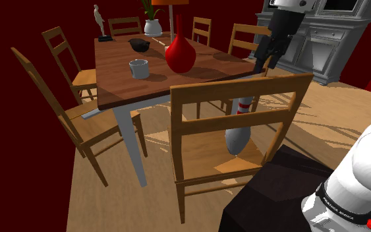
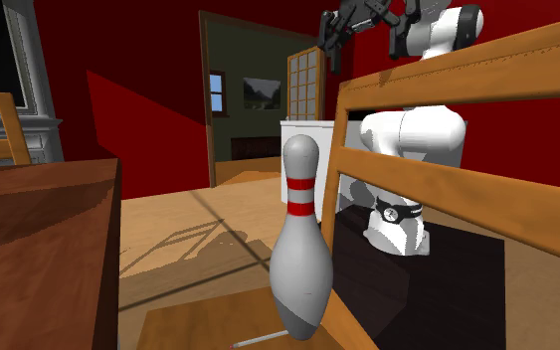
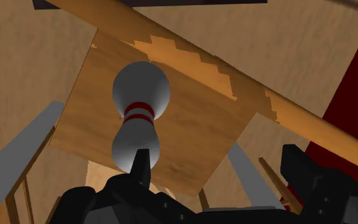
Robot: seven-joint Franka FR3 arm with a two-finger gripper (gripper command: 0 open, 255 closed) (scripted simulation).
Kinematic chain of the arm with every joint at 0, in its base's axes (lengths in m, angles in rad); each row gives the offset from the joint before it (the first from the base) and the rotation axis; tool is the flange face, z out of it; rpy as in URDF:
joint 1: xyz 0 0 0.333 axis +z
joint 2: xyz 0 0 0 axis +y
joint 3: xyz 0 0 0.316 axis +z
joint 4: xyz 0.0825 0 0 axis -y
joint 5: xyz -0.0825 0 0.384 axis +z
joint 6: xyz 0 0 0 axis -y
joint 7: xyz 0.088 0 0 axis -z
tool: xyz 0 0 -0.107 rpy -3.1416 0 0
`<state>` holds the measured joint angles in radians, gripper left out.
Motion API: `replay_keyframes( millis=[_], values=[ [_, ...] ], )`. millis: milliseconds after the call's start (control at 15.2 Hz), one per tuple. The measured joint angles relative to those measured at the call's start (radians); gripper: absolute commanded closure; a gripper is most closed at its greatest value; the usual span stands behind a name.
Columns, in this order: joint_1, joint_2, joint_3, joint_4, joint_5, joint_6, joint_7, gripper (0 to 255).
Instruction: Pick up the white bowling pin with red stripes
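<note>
I am in the approach step: my gripper point(image 1: 263, 60) hangs above the chair point(image 1: 242, 88), wide open and holding nothing. The white bowling pin point(image 1: 236, 137), with red stripes at its neck, stands upright on the chair's seat, close in front of the chair's back. In the shoulder view I see it through the gaps between the back's rails. From my wrist camera I look down on the pin's rounded head, with the seat under it and the chair's top rail running just beside it. The head lines up with one of my fingers point(image 3: 140, 167) rather than lying between the two. I judge the next move calls for a sideways shift to centre the neck between my fingers. Then comes a straight descent clear of the chair's top rail, closing at the striped neck.
</note>
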<state>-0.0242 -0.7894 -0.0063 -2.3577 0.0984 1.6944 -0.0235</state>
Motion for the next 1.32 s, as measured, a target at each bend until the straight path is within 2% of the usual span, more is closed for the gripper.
replay_keyframes(
  millis=[198,792,1320],
  values=[
    [-0.009,0.046,-0.007,0.009,-0.004,0.013,0.003,0],
    [-0.065,0.358,-0.059,0.069,-0.029,0.092,0.025,0],
    [-0.068,0.403,-0.063,-0.004,-0.027,0.195,0.020,0]
  ],
)
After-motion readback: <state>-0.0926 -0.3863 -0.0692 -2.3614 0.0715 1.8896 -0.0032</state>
